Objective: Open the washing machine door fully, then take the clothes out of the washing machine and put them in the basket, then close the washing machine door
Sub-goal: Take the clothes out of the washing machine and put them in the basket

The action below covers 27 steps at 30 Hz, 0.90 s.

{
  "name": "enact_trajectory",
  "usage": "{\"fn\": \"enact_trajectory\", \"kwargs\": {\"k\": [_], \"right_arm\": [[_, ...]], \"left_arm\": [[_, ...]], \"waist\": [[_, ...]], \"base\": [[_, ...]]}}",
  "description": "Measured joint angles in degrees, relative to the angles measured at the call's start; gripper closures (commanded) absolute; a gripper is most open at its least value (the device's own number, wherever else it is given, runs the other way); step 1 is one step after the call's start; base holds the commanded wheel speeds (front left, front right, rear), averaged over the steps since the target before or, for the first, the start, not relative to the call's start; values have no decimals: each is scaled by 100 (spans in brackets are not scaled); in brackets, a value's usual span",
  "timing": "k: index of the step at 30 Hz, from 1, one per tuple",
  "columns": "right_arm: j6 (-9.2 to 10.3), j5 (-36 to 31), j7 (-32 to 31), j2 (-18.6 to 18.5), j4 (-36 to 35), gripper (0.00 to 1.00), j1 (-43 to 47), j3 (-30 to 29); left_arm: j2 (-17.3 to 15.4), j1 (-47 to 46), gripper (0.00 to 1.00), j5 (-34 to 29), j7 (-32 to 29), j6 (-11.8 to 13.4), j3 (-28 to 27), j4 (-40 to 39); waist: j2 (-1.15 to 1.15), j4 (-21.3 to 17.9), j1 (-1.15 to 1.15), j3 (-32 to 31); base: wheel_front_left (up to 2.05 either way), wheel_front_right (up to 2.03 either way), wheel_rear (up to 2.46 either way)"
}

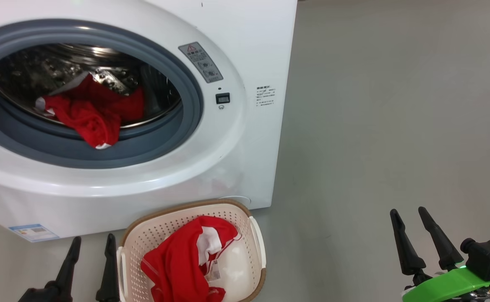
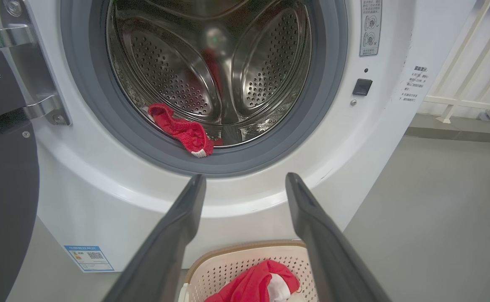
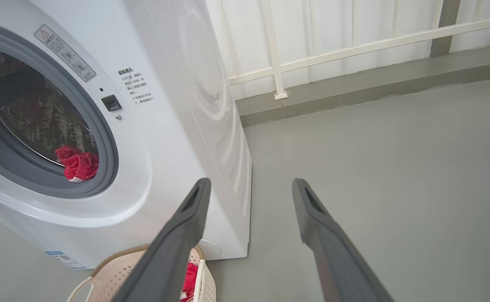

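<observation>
The white washing machine (image 1: 144,184) takes up the far left of the scene, standing on a grey floor (image 1: 396,126). Its door (image 2: 1,188) is swung wide open to the left on a metal hinge (image 2: 39,109), with the dark inner face turned to the room. A grey rubber ring (image 1: 102,155) circles the perforated steel drum (image 2: 178,71). Past the machine's right side a white railing (image 3: 354,46) runs along a pale wall.

The cream perforated basket (image 1: 161,226) with its brown rim sits on the floor just in front of the machine, toward its right corner. Some of the clothes (image 1: 94,111), a red piece with a white edge, lie at the front of the drum, the lower end drooping onto the rubber ring. A second red garment (image 1: 178,260) with white trim lies crumpled in the basket, covering its left and near part.

The left gripper (image 1: 94,238) hangs just left of the basket, pointing at the machine, jaws spread wide and empty. The right gripper (image 1: 407,210) is well off to the right over bare floor, jaws equally wide, holding nothing.

A grey warning label (image 1: 201,63) sits up and to the right of the opening, with a small black latch socket (image 1: 222,98) below it. A blue-and-white sticker (image 1: 33,232) marks the lower left of the front.
</observation>
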State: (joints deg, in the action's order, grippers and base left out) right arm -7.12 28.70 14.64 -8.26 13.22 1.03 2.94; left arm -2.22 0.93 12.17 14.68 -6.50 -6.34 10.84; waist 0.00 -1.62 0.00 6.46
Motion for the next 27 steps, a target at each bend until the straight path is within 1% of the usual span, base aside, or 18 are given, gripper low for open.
{"fn": "enact_trajectory", "kwargs": {"k": [9, 15, 20, 27], "right_arm": [[0, 0, 0, 45, -23, 0, -42, -4], [0, -1, 0, 110, -57, 0, -297, 8], [0, -4, 0, 133, -70, 0, -481, 44], [0, -4, 0, 183, -99, 0, -688, 85]], "left_arm": [[-1, -436, 0, -51, 1, 1, 79, 68], [1, -1178, 0, -246, 2, 11, 98, 434], [-42, -2049, 0, -475, 3, 73, 47, 1026], [-337, -3380, 0, -632, 3, 220, -56, 2280]], "waist": [[0, -7, 0, 291], [0, -29, 0, 568], [0, -87, 0, 851], [0, -244, 0, 1252]], "base": [[0, 0, 0], [0, 0, 0], [0, 0, 0], [0, 0, 0]]}}
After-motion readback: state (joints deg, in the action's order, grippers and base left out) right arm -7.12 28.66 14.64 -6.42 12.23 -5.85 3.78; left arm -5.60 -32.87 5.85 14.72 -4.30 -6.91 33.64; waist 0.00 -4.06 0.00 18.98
